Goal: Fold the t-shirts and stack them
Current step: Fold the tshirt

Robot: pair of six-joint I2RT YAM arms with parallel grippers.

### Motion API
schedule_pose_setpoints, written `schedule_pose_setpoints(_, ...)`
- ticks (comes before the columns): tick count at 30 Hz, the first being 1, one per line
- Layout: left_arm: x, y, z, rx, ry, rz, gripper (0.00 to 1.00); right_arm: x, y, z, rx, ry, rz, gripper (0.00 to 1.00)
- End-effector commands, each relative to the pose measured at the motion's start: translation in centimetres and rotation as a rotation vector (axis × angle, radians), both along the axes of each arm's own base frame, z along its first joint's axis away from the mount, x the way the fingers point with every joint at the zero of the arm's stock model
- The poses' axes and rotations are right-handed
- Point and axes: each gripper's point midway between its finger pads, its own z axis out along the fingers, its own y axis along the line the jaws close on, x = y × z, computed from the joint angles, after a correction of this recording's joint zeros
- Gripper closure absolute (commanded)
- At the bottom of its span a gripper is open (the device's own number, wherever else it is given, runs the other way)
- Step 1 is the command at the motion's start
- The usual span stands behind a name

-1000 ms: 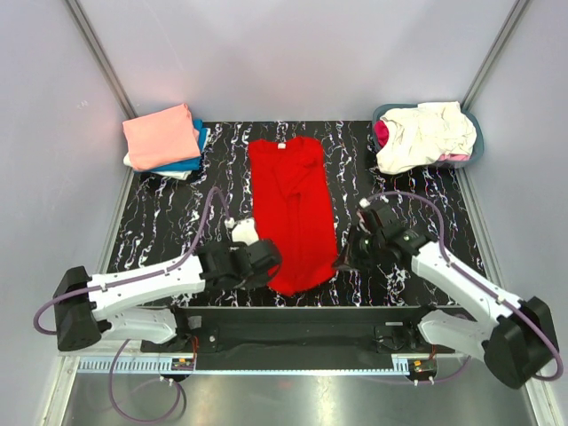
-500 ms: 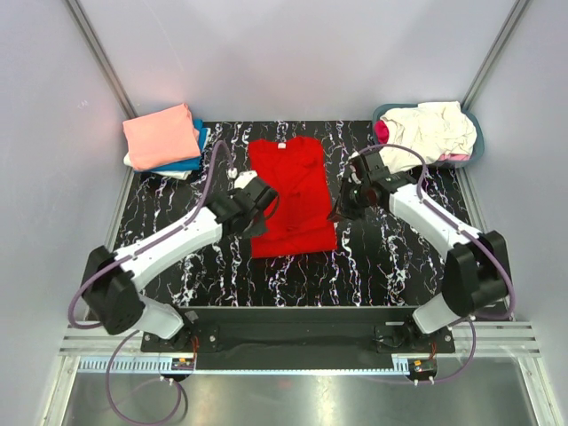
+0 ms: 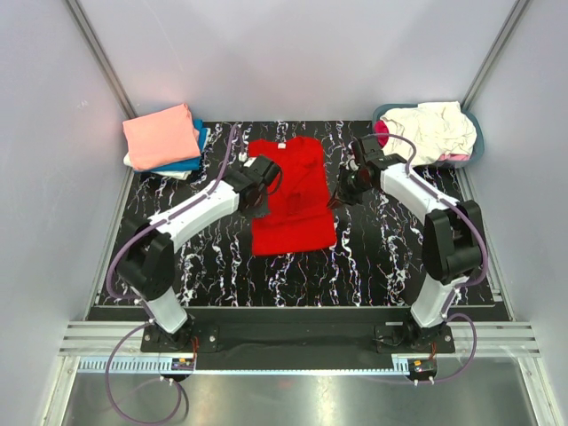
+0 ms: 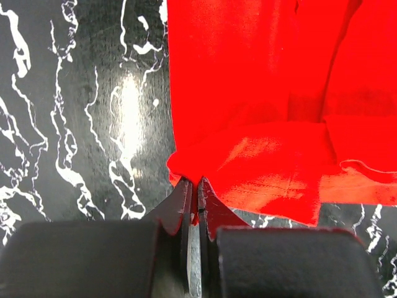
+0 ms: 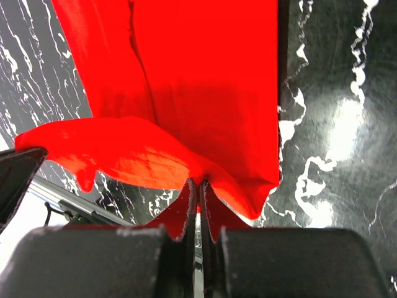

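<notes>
A bright red t-shirt (image 3: 291,197) lies lengthwise in the middle of the black marbled table, its near end doubled back toward its far end. My left gripper (image 3: 263,185) is shut on the shirt's hem at its left edge; the red cloth (image 4: 248,112) bunches between the jaws (image 4: 194,184). My right gripper (image 3: 338,192) is shut on the hem at the right edge, with red cloth (image 5: 186,93) pinched at the tips (image 5: 198,184). Folded t-shirts (image 3: 164,140), salmon-pink over blue and white, are stacked at the far left.
A grey-blue basket (image 3: 475,142) at the far right corner holds crumpled cream, white and magenta shirts (image 3: 424,133). Grey walls close in the table on three sides. Both arms stretch far over the table from their bases at the near edge.
Both grippers have carried the shirt's near hem from the table's front edge toward the back, folding the lower end toward the upper end. The red shirt now looks about three quarters as long.
</notes>
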Motion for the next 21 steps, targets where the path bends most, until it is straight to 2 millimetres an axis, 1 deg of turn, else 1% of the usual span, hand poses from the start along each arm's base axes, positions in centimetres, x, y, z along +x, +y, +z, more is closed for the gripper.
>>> schedule_pose_setpoints(1,1.6,-0.9,0.6,-0.019,-0.019,-0.042,1.0,1.6,0.5,0.8,0.019,-0.035,0.031,1.0)
schedule_pose_setpoints(5,2.4,-0.8,0.0,-0.018,-0.006,-0.045,1.0,2.1,0.7,0.1,0.016,-0.019,0.036,1.0)
schedule_pose_setpoints(9,3.0,-0.6,-1.1,-0.007,0.022,-0.046,1.0,3.0,0.5,-0.9,0.007,-0.006,0.031,1.0)
schedule_pose_setpoints(11,3.3,-0.3,-1.8,0.004,0.036,-0.044,1.0,3.6,0.4,-0.9,0.003,-0.005,0.028,1.0)
schedule_pose_setpoints(12,3.4,-0.3,-1.9,-0.001,0.038,-0.045,1.0,3.8,0.3,-1.7,-0.001,0.013,0.026,1.0)
schedule_pose_setpoints(13,3.6,-0.2,-2.1,-0.002,0.042,-0.047,1.0,4.3,0.4,-1.6,-0.002,0.008,0.033,1.0)
schedule_pose_setpoints(14,3.8,-0.1,-2.5,0.003,0.05,-0.047,1.0,4.6,0.2,-1.9,-0.007,0.015,0.028,1.0)
schedule_pose_setpoints(15,4.0,0.0,-2.7,0.004,0.054,-0.048,1.0,4.9,0.2,-2.9,-0.012,0.04,0.024,1.0)
schedule_pose_setpoints(16,4.5,0.0,-2.6,0.004,0.048,-0.049,1.0,5.5,0.3,-2.7,-0.007,0.035,0.023,1.0)
schedule_pose_setpoints(17,4.9,0.2,-3.2,0.011,0.062,-0.048,1.0,5.9,0.2,-3.0,-0.004,0.042,0.019,1.0)
schedule_pose_setpoints(18,5.2,0.3,-3.5,0.01,0.069,-0.05,1.0,6.1,0.3,-4.2,-0.011,0.068,0.018,1.0)
schedule_pose_setpoints(19,5.9,0.1,-3.1,0.004,0.066,-0.054,0.99,6.9,0.3,-3.9,-0.007,0.062,0.013,1.0)
schedule_pose_setpoints(20,6.4,0.6,-4.3,0.019,0.097,-0.051,0.97,7.1,0.3,-4.4,-0.017,0.077,0.016,0.89)
schedule_pose_setpoints(21,6.9,0.5,-4.4,0.011,0.107,-0.054,0.94,7.5,-0.2,-6.0,-0.04,0.119,0.005,0.79)
